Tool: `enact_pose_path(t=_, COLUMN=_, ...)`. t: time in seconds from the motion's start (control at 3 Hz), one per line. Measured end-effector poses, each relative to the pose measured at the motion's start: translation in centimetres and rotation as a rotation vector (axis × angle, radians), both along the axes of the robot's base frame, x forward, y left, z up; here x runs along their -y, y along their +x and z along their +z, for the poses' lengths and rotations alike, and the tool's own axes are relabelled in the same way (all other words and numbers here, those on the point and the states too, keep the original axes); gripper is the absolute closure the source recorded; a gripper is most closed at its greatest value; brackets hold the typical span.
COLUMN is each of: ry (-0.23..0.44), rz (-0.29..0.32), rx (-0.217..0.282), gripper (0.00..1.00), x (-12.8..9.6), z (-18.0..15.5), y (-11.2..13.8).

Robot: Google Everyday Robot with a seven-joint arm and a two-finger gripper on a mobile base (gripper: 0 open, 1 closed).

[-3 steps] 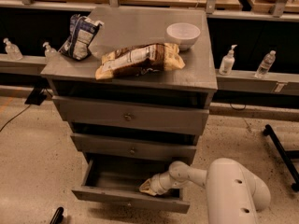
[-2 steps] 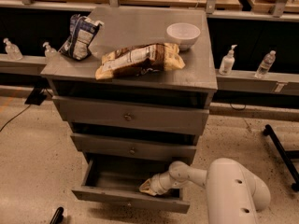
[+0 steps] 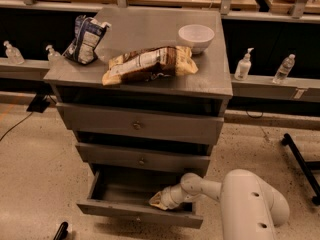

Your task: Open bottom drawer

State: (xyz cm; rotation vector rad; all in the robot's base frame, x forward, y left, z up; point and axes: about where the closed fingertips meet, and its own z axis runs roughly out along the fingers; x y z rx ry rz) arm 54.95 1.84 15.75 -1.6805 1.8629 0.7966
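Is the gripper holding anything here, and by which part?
No. The gripper sits inside the pulled-out bottom drawer, close behind its front panel; no grip on it shows.

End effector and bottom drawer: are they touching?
Cannot tell. The camera view shows the end effector inside the bottom drawer, behind its front; contact is hidden.

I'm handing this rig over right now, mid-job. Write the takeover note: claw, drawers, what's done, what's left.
Claw: inside the bottom drawer, low, just behind its front panel; the arm enters from the right.
Bottom drawer: pulled well out, interior visible.
Middle drawer and top drawer: set further in.
Done: opening looks achieved.
Left: probably just lift the claw clear without nudging the front.
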Motion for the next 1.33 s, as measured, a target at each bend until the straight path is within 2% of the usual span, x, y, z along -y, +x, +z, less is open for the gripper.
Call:
enact_pose_path(t=0.33, ry=0.0, rz=0.0, rx=0.0, gripper=0.38, x=0.0, z=0.0, y=0.2)
enact_pose_path(t=0.67, ry=0.0, rz=0.0, rx=0.0, gripper=0.6, x=0.0, z=0.0, y=0.2)
enact_pose_path(t=1.0, ry=-0.004, rz=-0.018, rx=0.084, gripper=0.79, x=0.5, z=0.2, y=0.8)
enact_pose_path(t=1.33, ry=-0.016, rz=-0.066, rx=0.309, gripper=0.91, x=1.8, z=1.5, y=2.3)
